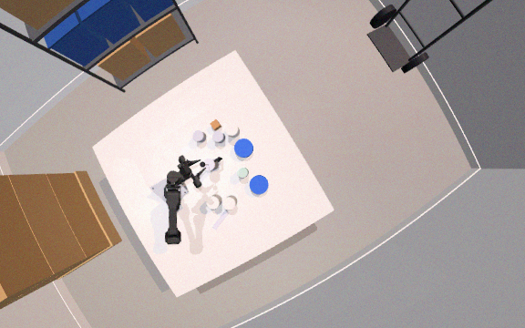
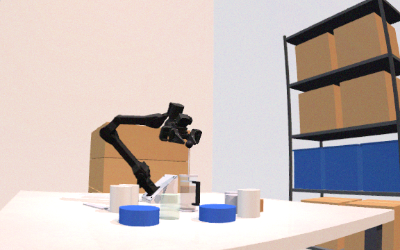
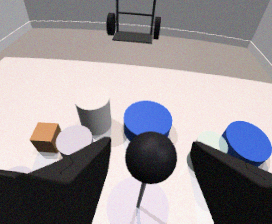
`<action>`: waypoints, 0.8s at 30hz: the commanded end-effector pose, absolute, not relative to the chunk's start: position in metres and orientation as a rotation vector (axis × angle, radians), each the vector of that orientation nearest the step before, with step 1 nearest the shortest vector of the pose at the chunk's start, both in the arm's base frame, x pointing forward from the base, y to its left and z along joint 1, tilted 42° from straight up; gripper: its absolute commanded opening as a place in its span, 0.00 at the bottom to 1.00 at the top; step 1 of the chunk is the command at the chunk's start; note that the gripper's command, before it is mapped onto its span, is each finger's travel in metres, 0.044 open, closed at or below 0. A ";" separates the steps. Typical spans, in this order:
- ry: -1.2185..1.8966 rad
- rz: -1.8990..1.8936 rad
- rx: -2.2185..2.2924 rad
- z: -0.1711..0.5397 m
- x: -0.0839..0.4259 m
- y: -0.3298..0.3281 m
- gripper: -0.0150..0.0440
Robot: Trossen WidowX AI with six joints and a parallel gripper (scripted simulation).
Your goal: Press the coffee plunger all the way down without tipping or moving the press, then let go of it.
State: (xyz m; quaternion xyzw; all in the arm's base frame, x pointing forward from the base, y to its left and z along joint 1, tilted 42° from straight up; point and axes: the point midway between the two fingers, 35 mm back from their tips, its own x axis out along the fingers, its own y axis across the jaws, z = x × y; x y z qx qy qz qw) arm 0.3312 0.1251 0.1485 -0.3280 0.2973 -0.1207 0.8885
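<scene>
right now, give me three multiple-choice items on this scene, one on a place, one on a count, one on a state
1. Where is the black plunger knob relative to the gripper?
A. between its two fingers
B. far off to one side of it
C. lying on the table

2. How many flat blue discs sit on the white table?
A. one
B. two
C. four

3. What state is the plunger rod in?
A. pushed fully into the press
B. broken off
C. raised high above the glass press

Answers:
1. A, the wrist view shows the knob centred between the dark fingers, with gaps on both sides.
2. B, the top view shows one blue disc and a second blue disc.
3. C, the exterior view shows the rod standing tall above the press, the knob up at the gripper.
</scene>
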 end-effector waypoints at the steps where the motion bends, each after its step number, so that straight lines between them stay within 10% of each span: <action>1: 0.620 -0.248 -0.684 0.148 0.332 0.125 0.47; 24: 0.622 -0.247 -0.682 0.134 0.332 0.115 0.47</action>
